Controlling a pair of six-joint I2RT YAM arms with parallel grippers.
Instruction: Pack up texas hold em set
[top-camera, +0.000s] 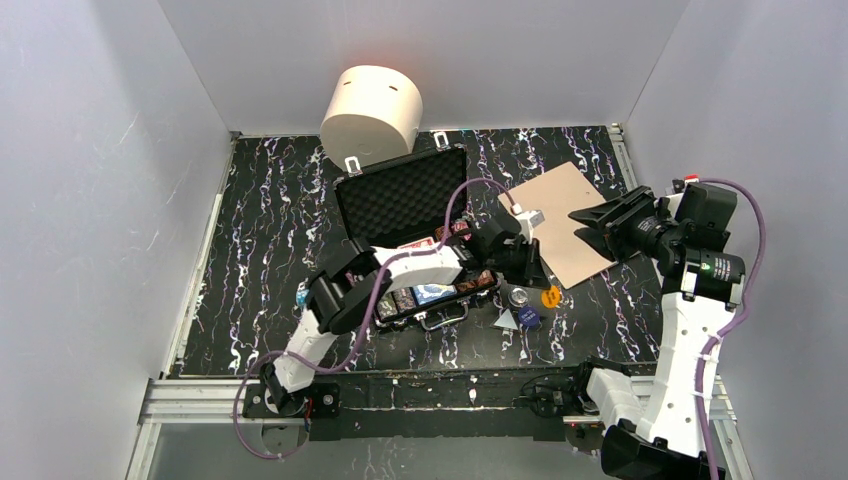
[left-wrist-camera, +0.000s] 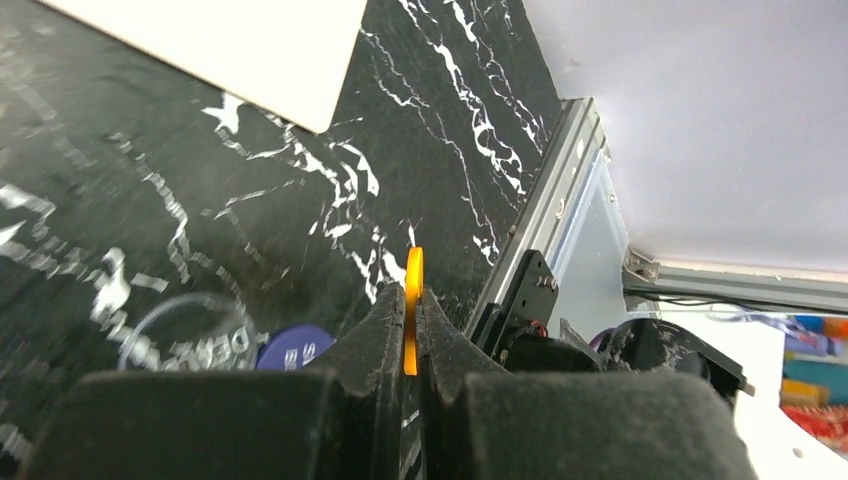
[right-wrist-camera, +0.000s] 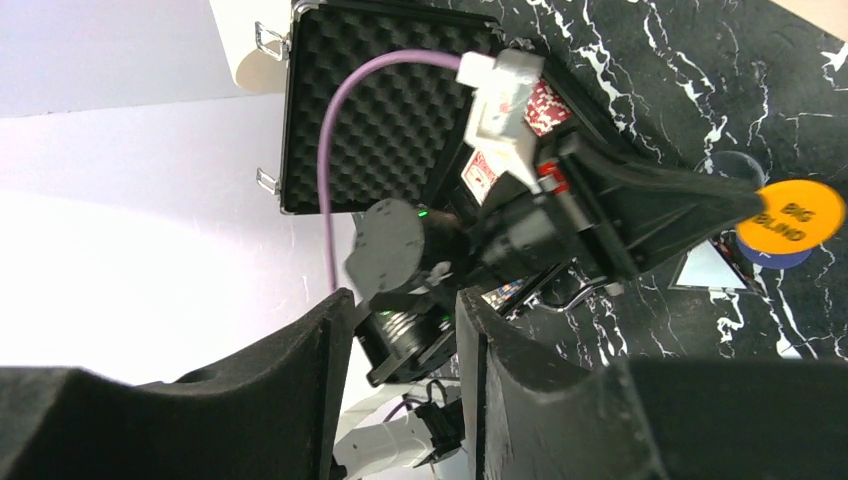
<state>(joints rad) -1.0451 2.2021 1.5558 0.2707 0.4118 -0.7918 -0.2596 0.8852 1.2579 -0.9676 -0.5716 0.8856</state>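
Left wrist view: the yellow button (left-wrist-camera: 413, 268) was seen pinched edge-on in the clenched left end effector (left-wrist-camera: 412, 300), just right of the open briefcase (top-camera: 400, 195). The right end effector (top-camera: 592, 226) was held parted above the tan board (top-camera: 560, 200), nothing grasped.

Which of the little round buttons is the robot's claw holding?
The orange round plastic button marked BIG BLIND, pinched in the left claw. The blue button and clear button lie on the black marbled table.
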